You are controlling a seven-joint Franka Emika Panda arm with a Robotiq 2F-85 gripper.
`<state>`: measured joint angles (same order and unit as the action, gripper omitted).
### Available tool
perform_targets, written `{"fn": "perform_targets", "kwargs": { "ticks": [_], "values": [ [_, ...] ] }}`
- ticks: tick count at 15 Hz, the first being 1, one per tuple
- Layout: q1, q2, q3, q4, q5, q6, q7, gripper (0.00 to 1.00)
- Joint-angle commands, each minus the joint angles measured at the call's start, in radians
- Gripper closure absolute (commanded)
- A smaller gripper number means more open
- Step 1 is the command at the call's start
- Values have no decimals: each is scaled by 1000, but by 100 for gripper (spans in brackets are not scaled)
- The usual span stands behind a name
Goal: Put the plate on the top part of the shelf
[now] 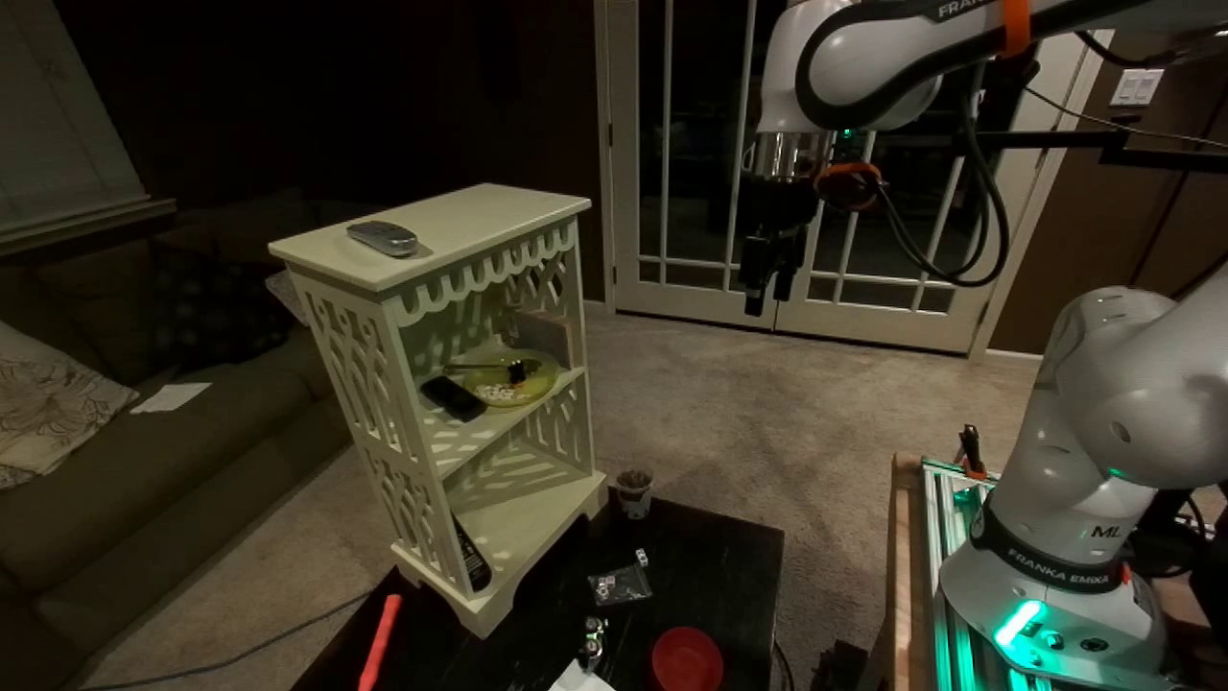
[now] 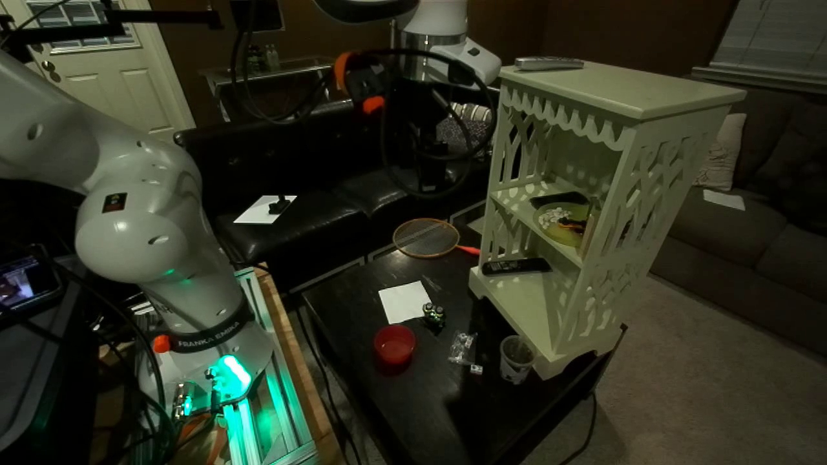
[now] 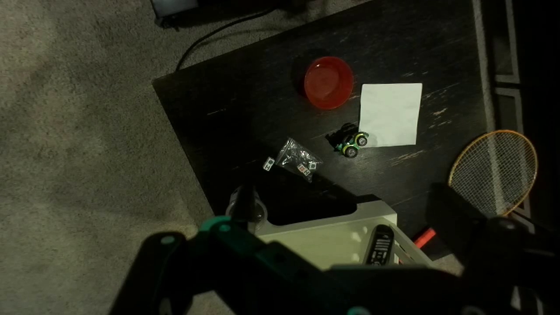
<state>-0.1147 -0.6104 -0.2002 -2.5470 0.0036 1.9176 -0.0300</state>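
Note:
The pale yellow-green plate (image 1: pixel 539 382) lies on the middle tier of the cream-white shelf (image 1: pixel 480 223), with white bits and a dark-and-orange utensil on it. The plate (image 2: pixel 554 236) and shelf (image 2: pixel 620 87) show in both exterior views. A grey oblong remote (image 1: pixel 384 238) lies on the shelf's flat top. My gripper (image 1: pixel 770 288) hangs in the air, pointing down, in front of the shelf and apart from it. In the wrist view the gripper (image 3: pixel 350 204) is open and empty, its fingers wide apart above the shelf's lower tier (image 3: pixel 306 245). The plate is hidden there.
A black phone (image 1: pixel 453 398) lies beside the plate; a board (image 1: pixel 544 336) stands at that tier's side. A black remote (image 3: pixel 380 246) lies on the lower tier. The dark table holds a red bowl (image 3: pixel 328 83), cup (image 2: pixel 517 360), toy car (image 3: pixel 352 144), bag (image 3: pixel 298 158), paper (image 3: pixel 390 114) and racket (image 3: pixel 493 173).

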Motion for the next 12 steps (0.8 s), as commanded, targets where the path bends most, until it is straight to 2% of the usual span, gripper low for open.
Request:
{"fn": "perform_targets", "kwargs": {
  "ticks": [1, 5, 8, 12],
  "values": [
    [-17, 2, 15, 2, 9, -2, -9, 0],
    [-10, -28, 14, 7, 19, 0, -24, 0],
    [-9, -49, 53, 28, 90, 9, 111, 0],
    [10, -70, 201, -14, 205, 33, 380, 0]
  ]
}}
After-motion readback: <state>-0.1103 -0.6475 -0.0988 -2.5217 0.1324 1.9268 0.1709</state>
